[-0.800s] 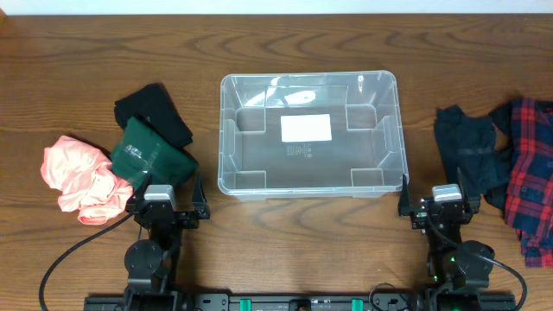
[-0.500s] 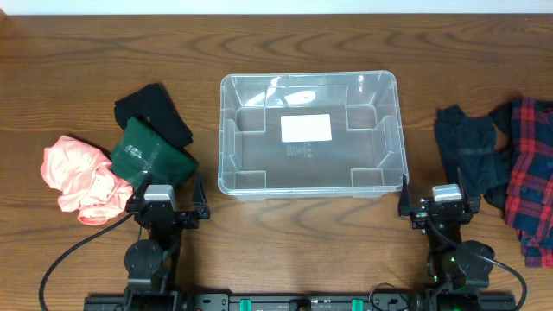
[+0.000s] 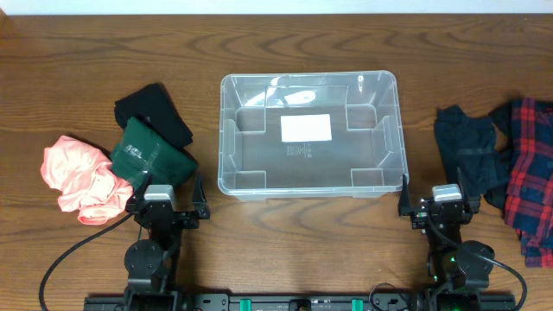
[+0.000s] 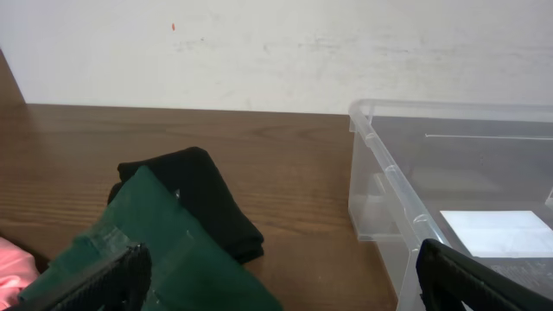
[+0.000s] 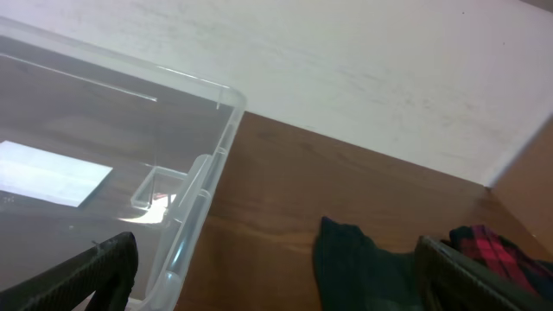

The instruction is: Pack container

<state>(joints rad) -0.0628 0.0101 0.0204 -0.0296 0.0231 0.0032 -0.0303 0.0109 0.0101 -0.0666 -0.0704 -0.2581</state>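
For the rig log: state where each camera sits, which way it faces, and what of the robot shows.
Overhead: above the table, looking straight down at the container; left tool and right tool at bottom edge.
Left wrist: low on left arm, facing the far wall over green cloth; own fingertips in bottom corners.
Right wrist: low on right arm, facing the wall over dark cloth; fingertips in bottom corners.
Shared: all three show the container.

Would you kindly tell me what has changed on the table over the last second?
Nothing visibly changed. The left gripper and right gripper stay open at the near edge, the container is still empty, and the green cloth and plaid shirt lie where they were.
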